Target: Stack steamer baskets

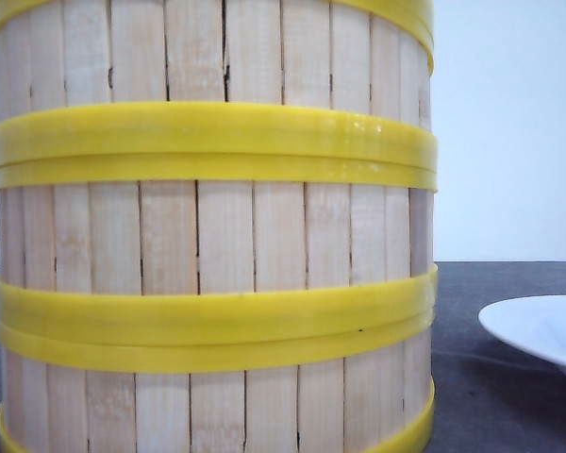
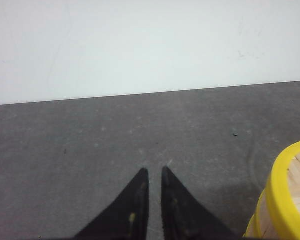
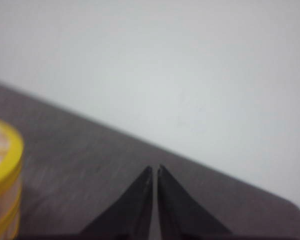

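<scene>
Your steamer baskets (image 1: 212, 236) stand stacked beside the plate (image 1: 538, 330); left gripper (image 2: 155, 172) and right gripper (image 3: 155, 170) jaws together, empty.

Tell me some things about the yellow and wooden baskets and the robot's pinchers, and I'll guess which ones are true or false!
1. The steamer baskets are stacked on top of each other. True.
2. A white plate sits to the right of the stack. True.
3. The left gripper holds a basket. False: it is shut on nothing, above bare table.
4. The right gripper is wide open. False: its fingers are nearly together.
5. The rim bands are red. False: they are yellow.
</scene>
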You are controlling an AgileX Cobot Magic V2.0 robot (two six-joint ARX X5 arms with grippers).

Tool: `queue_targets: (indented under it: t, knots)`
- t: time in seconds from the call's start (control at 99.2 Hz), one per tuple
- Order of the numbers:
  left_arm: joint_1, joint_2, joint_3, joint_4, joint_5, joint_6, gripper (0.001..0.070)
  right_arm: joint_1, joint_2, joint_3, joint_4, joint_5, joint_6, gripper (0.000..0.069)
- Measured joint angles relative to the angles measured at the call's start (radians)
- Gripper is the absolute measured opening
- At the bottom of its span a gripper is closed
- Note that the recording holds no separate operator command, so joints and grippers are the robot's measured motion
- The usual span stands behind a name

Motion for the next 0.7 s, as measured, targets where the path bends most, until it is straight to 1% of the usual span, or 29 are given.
queue_targets:
  t: [0.091,0.313,0.444,0.555,0.625,0.696]
  knots:
    - [0.0,0.0,0.0,0.0,0.0,0.0,0.0021,0.002,0.004,-0.003,-0.051,-0.044,0.0,0.0015]
    - [0.0,0.0,0.0,-0.001,0.0,0.0,0.0021,0.001,0.003,-0.003,-0.053,-0.041,0.0,0.0015]
    - [0.0,0.0,0.0,-0.001,0.0,0.0,0.0021,0.001,0.003,-0.003,-0.104,0.064,0.001,0.0015]
    - [0.0,0.0,0.0,-0.001,0.0,0.0,0.0021,0.001,0.003,-0.004,-0.101,0.149,0.006,0.0015]
    - [0.0,0.0,0.0,-0.001,0.0,0.0,0.0021,-0.016,0.003,-0.011,-0.09,0.162,0.022,0.0015]
    - [0.0,0.0,0.0,-0.001,0.0,0.0,0.0021,-0.098,-0.002,-0.042,-0.059,0.136,0.037,0.0015]
